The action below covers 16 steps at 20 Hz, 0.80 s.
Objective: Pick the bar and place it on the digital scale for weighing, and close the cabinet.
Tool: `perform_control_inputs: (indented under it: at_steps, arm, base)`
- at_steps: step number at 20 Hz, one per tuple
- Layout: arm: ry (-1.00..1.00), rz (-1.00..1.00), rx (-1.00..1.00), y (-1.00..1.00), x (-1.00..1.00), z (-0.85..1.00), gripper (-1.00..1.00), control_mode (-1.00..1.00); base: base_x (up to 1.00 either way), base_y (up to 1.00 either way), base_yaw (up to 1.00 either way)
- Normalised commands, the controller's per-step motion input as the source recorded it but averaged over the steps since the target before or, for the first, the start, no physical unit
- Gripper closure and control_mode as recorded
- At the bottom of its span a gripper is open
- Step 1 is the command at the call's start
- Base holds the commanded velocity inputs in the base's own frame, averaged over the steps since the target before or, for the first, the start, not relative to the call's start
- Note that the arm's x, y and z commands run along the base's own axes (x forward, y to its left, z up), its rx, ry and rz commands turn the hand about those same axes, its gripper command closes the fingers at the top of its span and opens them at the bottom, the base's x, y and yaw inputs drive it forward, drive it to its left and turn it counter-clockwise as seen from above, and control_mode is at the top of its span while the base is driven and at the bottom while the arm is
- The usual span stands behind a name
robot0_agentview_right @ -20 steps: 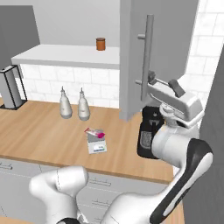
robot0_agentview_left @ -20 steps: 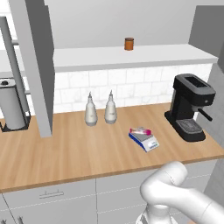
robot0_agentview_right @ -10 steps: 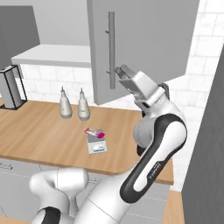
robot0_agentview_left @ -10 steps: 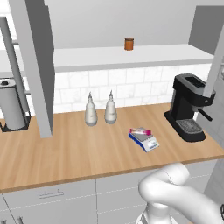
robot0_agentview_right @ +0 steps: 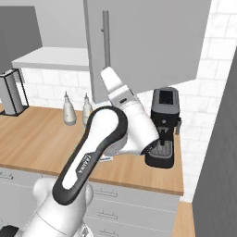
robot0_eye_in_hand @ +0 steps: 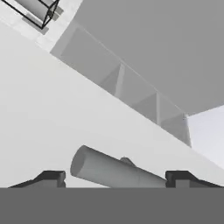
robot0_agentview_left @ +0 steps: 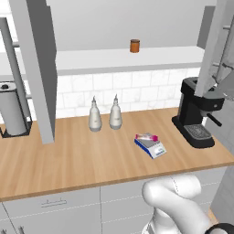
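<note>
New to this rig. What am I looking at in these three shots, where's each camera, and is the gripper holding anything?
It is a rendered kitchen with a white robot arm on a base that can drive. Two cameras ride on that base, one behind the arm on each side; the third sits on the hand and looks along the gripper.

On the wooden counter lie the digital scale with the pink bar already on it, two bottles, a coffee machine and a paper towel holder. A brown jar stands on the shelf above.

The arm reaches up to the cabinet door. In the hand view its silver handle lies between the open fingertips, not clamped. Nothing is held.
</note>
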Motion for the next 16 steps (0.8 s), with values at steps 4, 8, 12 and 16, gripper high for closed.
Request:
perform_control_inputs:
  at_steps: [4,8,12,16]
  arm:
    - [0.26,-0.40,-0.02,0.74,1.00,0.38,-1.00,-1.00]
    - [0.32,-0.35,0.00,0.32,1.00,0.29,-1.00,-1.00]
    - [0.26,-0.29,0.00,0.03,1.00,0.09,-1.00,-1.00]
    - [0.08,-0.12,0.00,0.00,0.69,0.28,-1.00,-1.00]
  base:
    - [0.00,0.00,0.00]
    - [0.00,0.00,0.00]
    - [0.00,0.00,0.00]
    - [0.00,0.00,0.00]
